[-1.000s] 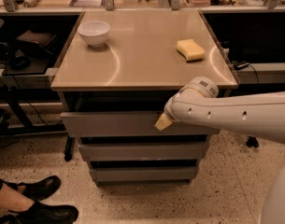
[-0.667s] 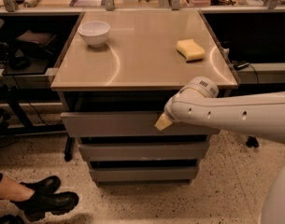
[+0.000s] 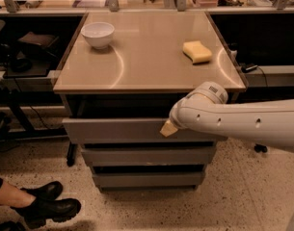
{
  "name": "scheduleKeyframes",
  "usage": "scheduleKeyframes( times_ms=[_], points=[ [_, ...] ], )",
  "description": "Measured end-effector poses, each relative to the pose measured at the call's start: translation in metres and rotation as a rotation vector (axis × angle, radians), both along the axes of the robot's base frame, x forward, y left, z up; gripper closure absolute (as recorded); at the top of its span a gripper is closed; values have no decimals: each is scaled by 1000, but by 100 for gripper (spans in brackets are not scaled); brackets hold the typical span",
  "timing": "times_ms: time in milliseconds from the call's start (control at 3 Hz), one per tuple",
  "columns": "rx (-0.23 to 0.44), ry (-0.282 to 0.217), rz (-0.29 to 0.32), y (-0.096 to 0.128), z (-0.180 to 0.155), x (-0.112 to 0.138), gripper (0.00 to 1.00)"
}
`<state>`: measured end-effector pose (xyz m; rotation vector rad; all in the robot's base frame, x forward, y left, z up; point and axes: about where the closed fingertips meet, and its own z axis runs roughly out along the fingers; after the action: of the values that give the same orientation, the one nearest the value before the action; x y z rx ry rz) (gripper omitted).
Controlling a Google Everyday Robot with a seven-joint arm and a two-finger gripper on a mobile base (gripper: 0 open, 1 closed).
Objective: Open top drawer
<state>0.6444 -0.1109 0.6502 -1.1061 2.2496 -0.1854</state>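
The top drawer (image 3: 117, 130) is the widest grey drawer under the tan table top (image 3: 146, 57). It stands pulled out a little, with a dark gap above its front. My white arm reaches in from the right. My gripper (image 3: 167, 128) is at the drawer's upper edge, right of centre, with a tan fingertip (image 3: 167, 129) showing against the front. Two narrower grey drawers (image 3: 146, 156) sit below it.
A white bowl (image 3: 98, 34) stands at the table's back left and a yellow sponge (image 3: 197, 51) at the back right. A person's black shoes (image 3: 47, 203) are on the speckled floor at lower left. Dark shelving flanks the table on both sides.
The person's shoes at lower left have shifted. My arm and the drawer have moved slightly outward.
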Motion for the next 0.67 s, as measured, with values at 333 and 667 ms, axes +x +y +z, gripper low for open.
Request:
scheduleKeyframes(
  times_ms=[333, 667],
  points=[
    [-1, -4, 17, -1, 0, -10, 100],
    [-1, -5, 19, -1, 0, -12, 100]
  ],
)
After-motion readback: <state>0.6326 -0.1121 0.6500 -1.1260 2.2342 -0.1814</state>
